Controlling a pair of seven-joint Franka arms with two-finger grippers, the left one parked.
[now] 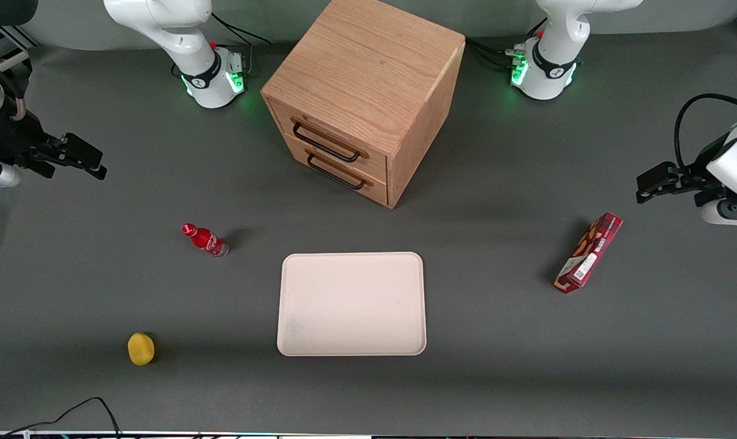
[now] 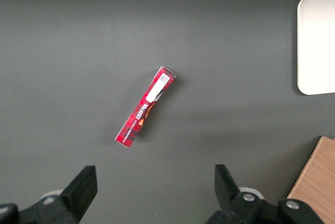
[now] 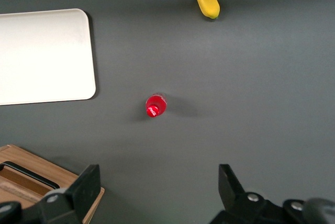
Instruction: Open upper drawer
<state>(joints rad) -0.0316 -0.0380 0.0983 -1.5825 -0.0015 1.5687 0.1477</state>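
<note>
The oak cabinet stands at the back middle of the table, turned at an angle. Its upper drawer is pushed in flush, with a wide black wire handle; the matching bottom drawer sits under it, also shut. My gripper hovers well above the table toward the working arm's end, far from the drawer fronts. It is open and holds nothing. In the right wrist view a corner of the cabinet shows beside one of the fingers of the gripper.
A cream tray lies in front of the cabinet, nearer the front camera. A red bottle stands between tray and my gripper; a yellow lemon lies nearer the camera. A red snack box lies toward the parked arm's end.
</note>
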